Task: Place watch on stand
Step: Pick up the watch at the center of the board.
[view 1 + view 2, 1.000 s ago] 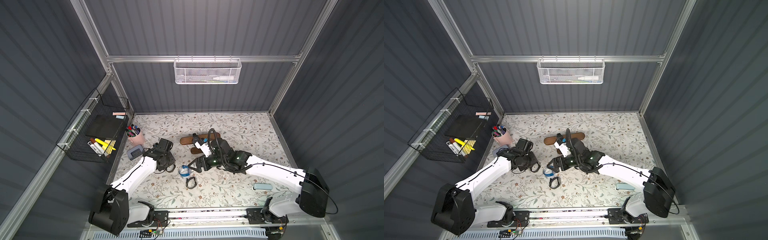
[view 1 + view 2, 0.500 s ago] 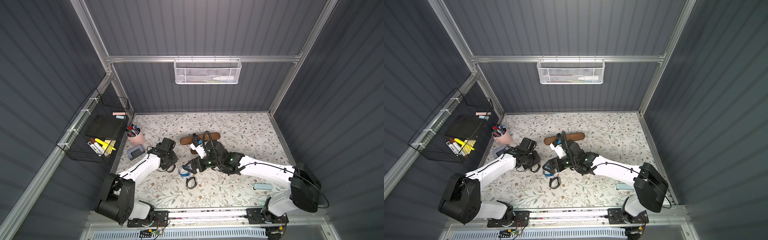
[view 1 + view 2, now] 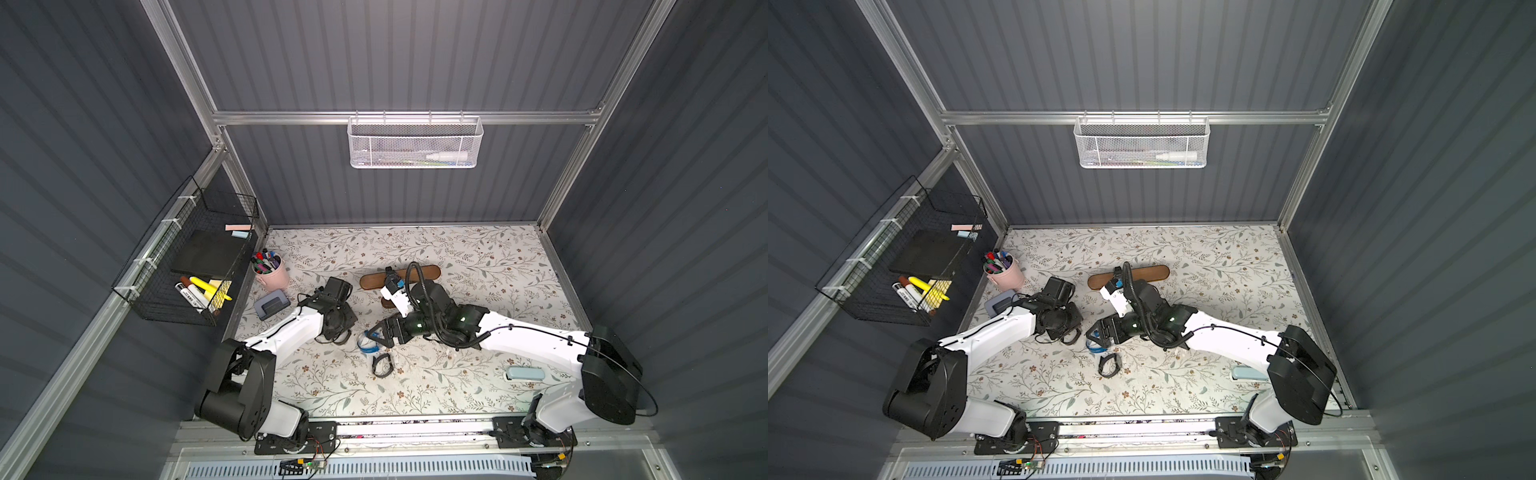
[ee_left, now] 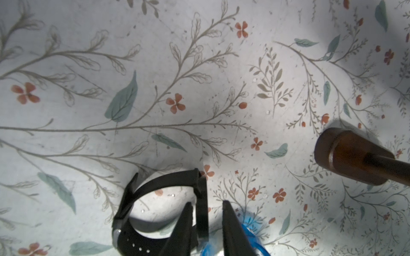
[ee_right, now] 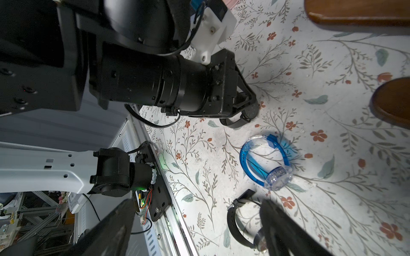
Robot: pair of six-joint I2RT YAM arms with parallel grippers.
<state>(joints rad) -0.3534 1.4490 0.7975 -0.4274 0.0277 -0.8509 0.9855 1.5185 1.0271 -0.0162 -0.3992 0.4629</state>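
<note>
Fingers (image 4: 186,223) of the left hand (image 4: 207,204) straddle the black watch (image 4: 159,181) strap on the worktop (image 4: 199,66), narrowly apart, not yet gripping. The right hand (image 3: 376,334) hovers wide open over the blue watch (image 5: 266,159), beside another black watch (image 5: 235,221). The stand (image 3: 428,272) is upright just behind.

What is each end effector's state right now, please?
Left end effector: partly open, astride the black watch strap.
Right end effector: wide open, holding nothing.
</note>
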